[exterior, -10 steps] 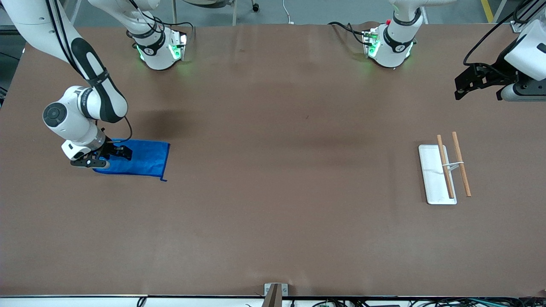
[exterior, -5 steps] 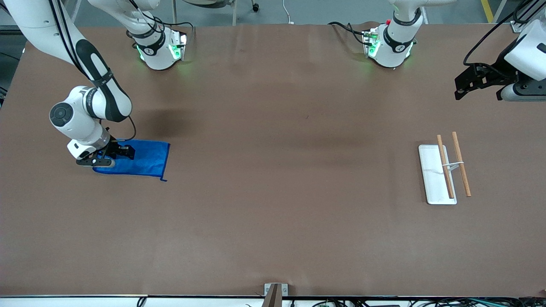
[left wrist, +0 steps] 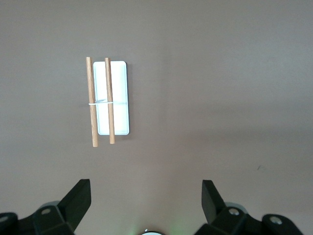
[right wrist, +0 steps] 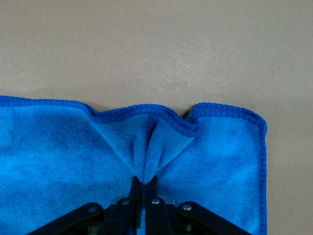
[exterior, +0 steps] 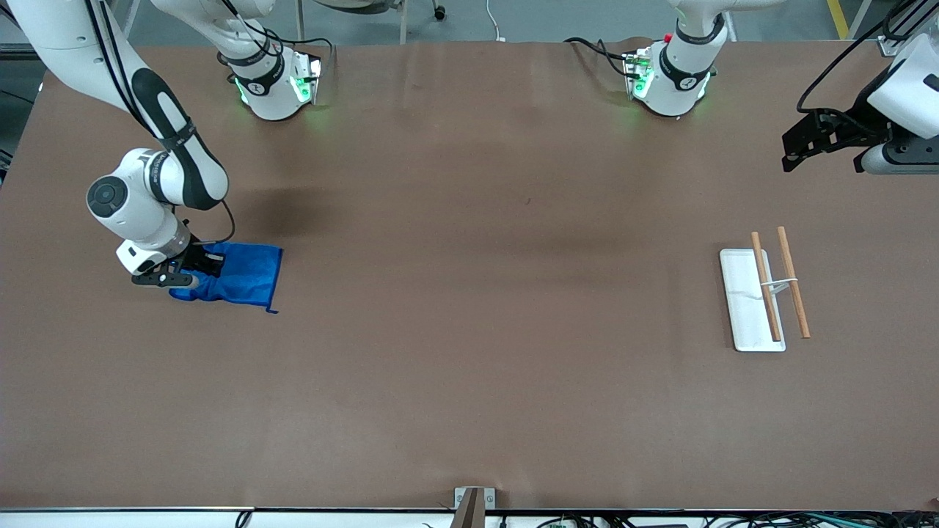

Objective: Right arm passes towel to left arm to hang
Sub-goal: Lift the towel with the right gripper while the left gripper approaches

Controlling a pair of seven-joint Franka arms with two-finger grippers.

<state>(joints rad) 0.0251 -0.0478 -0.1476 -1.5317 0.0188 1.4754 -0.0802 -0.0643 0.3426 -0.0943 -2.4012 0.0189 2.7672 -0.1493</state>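
The blue towel (exterior: pixel 242 275) lies on the brown table at the right arm's end. My right gripper (exterior: pixel 207 264) is low on it and shut on a pinched fold of the cloth. In the right wrist view the towel (right wrist: pixel 220 156) bunches into a ridge between the closed fingers (right wrist: pixel 152 188), and its hem curls inward. My left gripper (exterior: pixel 818 143) waits high in the air at the left arm's end of the table, open and empty. In the left wrist view its fingers (left wrist: pixel 78 198) stand wide apart over the bare table.
A white rectangular base (exterior: pixel 744 304) with two wooden rods (exterior: pixel 793 282) joined by a white tie lies at the left arm's end; it also shows in the left wrist view (left wrist: pixel 115 100). Both arm bases stand along the table's edge farthest from the front camera.
The right gripper has closed on the towel and pinched it. The towel's edge has drawn in toward the gripper and wrinkled. The left arm has not moved.
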